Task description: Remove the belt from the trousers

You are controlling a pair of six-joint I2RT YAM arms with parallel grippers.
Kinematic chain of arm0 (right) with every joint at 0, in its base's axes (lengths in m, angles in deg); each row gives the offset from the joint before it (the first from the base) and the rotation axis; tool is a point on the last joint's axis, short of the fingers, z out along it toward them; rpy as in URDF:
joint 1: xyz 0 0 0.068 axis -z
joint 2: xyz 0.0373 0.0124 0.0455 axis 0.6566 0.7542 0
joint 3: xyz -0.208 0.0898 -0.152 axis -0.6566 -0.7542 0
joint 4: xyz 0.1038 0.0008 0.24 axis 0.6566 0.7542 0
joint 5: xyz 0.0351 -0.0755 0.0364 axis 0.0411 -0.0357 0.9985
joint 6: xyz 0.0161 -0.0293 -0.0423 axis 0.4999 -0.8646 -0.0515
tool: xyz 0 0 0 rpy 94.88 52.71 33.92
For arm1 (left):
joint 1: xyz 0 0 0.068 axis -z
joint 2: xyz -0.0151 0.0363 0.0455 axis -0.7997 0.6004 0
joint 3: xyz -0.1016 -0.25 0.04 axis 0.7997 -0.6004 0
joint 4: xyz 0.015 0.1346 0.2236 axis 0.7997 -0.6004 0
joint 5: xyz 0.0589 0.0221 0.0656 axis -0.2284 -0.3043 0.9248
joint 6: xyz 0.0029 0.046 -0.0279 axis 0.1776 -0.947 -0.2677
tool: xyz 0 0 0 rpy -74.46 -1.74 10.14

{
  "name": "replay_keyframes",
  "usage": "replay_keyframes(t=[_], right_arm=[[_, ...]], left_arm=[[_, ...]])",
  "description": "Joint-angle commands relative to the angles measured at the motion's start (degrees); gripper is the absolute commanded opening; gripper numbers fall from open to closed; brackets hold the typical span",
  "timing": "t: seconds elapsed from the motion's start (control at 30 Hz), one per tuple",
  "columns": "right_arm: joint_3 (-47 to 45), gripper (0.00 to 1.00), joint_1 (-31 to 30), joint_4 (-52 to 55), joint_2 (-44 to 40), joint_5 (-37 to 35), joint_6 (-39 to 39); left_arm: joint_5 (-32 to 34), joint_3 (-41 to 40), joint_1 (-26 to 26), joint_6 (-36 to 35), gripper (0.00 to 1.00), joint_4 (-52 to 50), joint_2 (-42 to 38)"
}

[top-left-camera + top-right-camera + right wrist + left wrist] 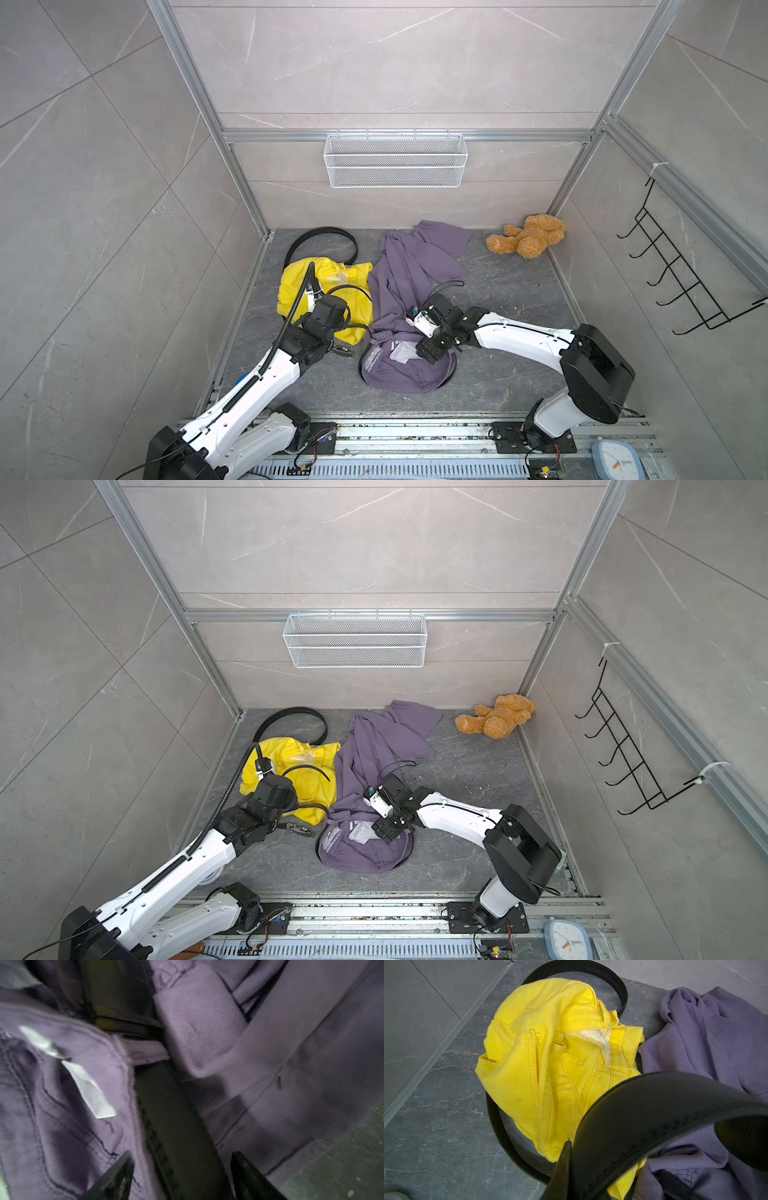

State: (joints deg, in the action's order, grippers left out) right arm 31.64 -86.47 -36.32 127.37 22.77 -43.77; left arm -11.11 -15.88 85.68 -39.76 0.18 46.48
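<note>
The black leather belt (176,1122) is threaded through the waistband of the crumpled purple cotton trousers (409,270). These lie in the middle of the dark grey marbled floor (519,353), waist at the near side and legs reaching toward the far wall. In both top views the belt shows as a thin black rim round the near edge of the waistband. The right gripper (180,1155) hangs over that waistband with its jaws parted. One finger stands on each side of the strap and neither presses on it. A white label (89,1088) is sewn inside the waist just beside it.

To the left, the left gripper (570,1153) is clamped tight on another stretch of the belt. This stretch rises from it in a broad arc over the bunched yellow denim trousers (324,291), with its pointed tip in the air. The yellow trousers lie just left of the purple ones, touching them. A second black belt (320,235) curls on the floor round their far and left sides. A metal buckle (343,351) lies near the left arm; which belt it belongs to I cannot tell.

A brown plush teddy bear (528,241) lies in the far right corner. A white wire mesh basket (395,160) hangs on the far wall and a black wire hook rack (681,270) on the right wall. A pale blue clock (615,459) sits at the near right
</note>
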Motion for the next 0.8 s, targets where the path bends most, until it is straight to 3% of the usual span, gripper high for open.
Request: replay_keyframes(t=[0.0, 0.03, 0.07, 0.1, 0.17, 0.27, 0.43, 0.6, 0.77], right_arm=[[1.54, 0.64, -0.08, -4.69, 2.15, -4.86, -2.46], [1.79, 0.57, -0.20, -5.34, 2.52, -4.84, -2.77], [1.76, 0.41, -0.20, -6.38, 2.56, -4.94, -3.23], [1.42, 0.18, -0.21, -7.55, 1.95, -5.33, -3.92], [-0.36, 0.00, -0.61, -11.30, -1.02, -8.60, -5.62], [-2.63, 0.00, -0.89, -16.47, -6.42, -13.54, -10.52], [-4.65, 0.00, -1.03, -23.39, -14.32, -19.11, -21.64], [-3.76, 0.00, -1.26, -26.11, -19.47, -22.88, -30.13], [1.81, 0.00, -1.27, -21.96, -20.17, -22.95, -28.16]], left_arm=[[1.94, 0.10, -0.17, 2.00, 0.14, -3.17, -0.67], [1.79, 0.10, -0.16, 2.19, 0.20, -3.29, -0.44], [1.69, 0.14, -0.16, 2.43, 0.30, -3.46, -0.31], [1.69, 0.31, -0.15, 2.64, 0.42, -3.81, -0.32], [1.77, 0.90, -0.15, 2.73, 0.56, -4.39, -0.90], [1.31, 2.90, -0.17, 0.88, 0.69, -4.76, -2.68], [-2.02, 10.12, -0.06, -7.52, 0.76, -3.07, -3.50], [-17.69, 16.54, -0.06, -19.42, 0.77, 3.79, -0.46], [-31.30, 18.15, 3.76, -25.24, 0.77, 8.86, 3.29]])
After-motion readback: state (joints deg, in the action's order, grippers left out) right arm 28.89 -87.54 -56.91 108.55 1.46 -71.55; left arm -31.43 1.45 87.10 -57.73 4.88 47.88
